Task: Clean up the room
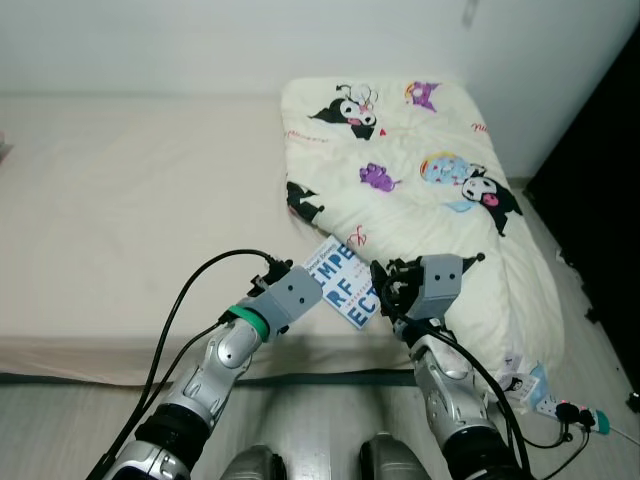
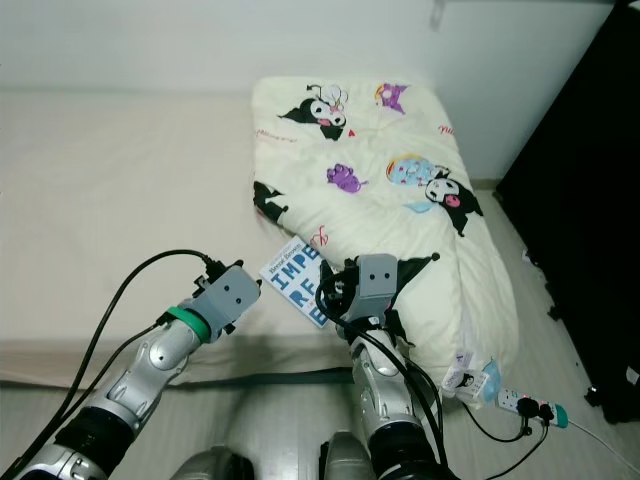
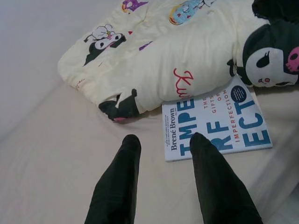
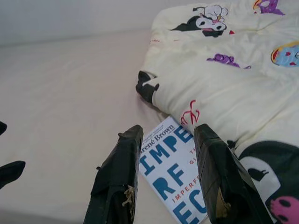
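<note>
- A white book [image 3: 216, 122] with big blue lettering lay flat on the bed [image 1: 120, 220], near its front edge, one corner tucked just under the folded comforter [image 1: 420, 170].
- The left gripper [image 3: 161, 142] hovered over the sheet just beside the book, its two black fingers [image 3: 117, 182] spread apart and holding nothing; one fingertip sat over the book's near edge in the left wrist view.
- The right gripper [image 4: 166, 135] hung above the book from the other side, fingers likewise parted and empty, the cover showing between them.
- The cream comforter, printed with cartoon figures, was heaped on the bed's right part and spilled over the foot.
- On the grey floor [image 1: 320, 410] at the right lay a power strip [image 1: 560, 408] with its cable.
</note>
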`<state>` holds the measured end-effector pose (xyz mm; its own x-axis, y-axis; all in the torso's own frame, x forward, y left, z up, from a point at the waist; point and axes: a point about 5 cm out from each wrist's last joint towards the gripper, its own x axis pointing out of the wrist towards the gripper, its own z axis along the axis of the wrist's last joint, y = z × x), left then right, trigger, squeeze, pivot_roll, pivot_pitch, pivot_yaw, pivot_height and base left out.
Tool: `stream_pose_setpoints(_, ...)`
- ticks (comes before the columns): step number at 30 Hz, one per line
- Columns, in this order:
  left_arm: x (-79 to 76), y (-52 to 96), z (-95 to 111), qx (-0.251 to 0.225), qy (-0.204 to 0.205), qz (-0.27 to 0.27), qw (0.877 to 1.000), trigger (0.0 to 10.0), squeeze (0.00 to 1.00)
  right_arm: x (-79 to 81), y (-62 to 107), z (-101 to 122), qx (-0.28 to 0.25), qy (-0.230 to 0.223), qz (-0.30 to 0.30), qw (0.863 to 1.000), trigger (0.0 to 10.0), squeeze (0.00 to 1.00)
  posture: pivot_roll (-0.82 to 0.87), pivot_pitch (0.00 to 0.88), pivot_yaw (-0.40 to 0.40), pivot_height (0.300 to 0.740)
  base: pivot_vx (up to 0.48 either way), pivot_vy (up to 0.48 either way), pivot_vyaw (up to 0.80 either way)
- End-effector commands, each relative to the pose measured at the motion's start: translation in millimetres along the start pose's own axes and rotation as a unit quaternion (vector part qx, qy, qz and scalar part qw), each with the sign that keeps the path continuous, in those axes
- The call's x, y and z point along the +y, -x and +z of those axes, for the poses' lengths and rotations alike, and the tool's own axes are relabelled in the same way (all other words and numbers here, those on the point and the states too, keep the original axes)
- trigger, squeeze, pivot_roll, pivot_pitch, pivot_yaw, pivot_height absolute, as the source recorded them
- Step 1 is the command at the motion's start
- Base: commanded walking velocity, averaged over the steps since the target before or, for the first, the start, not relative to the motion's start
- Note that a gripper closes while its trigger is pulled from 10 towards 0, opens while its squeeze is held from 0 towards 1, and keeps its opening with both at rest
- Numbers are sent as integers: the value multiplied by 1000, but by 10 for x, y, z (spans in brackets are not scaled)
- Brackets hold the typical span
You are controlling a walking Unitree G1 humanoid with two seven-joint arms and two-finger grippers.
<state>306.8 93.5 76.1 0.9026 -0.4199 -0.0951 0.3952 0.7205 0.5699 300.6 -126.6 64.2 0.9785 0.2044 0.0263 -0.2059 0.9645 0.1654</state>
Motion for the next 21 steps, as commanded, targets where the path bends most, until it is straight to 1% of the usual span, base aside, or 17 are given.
stream_pose_setpoints(1, -42, 12, -39, 8, -9, -8, 1000, 10000, 0, -8, 33, -46, 11, -6, -3, 1000, 10000, 0, -43, 59, 75, 635, 0, 0, 0)
stream_pose_setpoints(4, -40, 10, -38, 7, -10, -8, 1000, 10000, 0, -8, 33, -47, 11, -6, -3, 1000, 10000, 0, -43, 59, 76, 630, 0, 0, 0)
stream_pose_setpoints(6, -33, 1, -39, 7, -13, -5, 1000, 10000, 0, -3, 30, -48, 12, -6, -2, 1000, 10000, 0, -42, 57, 76, 615, 0, 0, 0)
stream_pose_setpoints(12, -25, -8, -35, 6, -19, 1, 1000, 10000, 0, -2, 25, -47, 11, -7, -2, 1000, 10000, 0, -42, 54, 76, 595, 0, 0, 0)
stream_pose_setpoints(14, -23, -19, -27, 5, -24, 3, 1000, 10000, 0, -4, 24, -44, 11, -7, -1, 1000, 10000, 0, -44, 53, 77, 580, 0, 0, 0)
stream_pose_setpoints(17, -24, -23, -26, 5, -25, 3, 1000, 10000, 0, -4, 24, -43, 11, -7, -1, 1000, 10000, 0, -44, 53, 77, 575, 0, 0, 0)
stream_pose_setpoints(20, -21, -49, -5, 2, -47, 11, 999, 10000, 0, -2, 26, -38, 9, -8, -1, 1000, 10000, 0, -48, 56, 78, 560, 0, 0, 0)
stream_pose_setpoints(21, -21, -49, -5, 2, -47, 11, 999, 10000, 0, -2, 26, -38, 9, -8, -1, 1000, 10000, 0, -48, 56, 78, 560, 0, 0, 0)
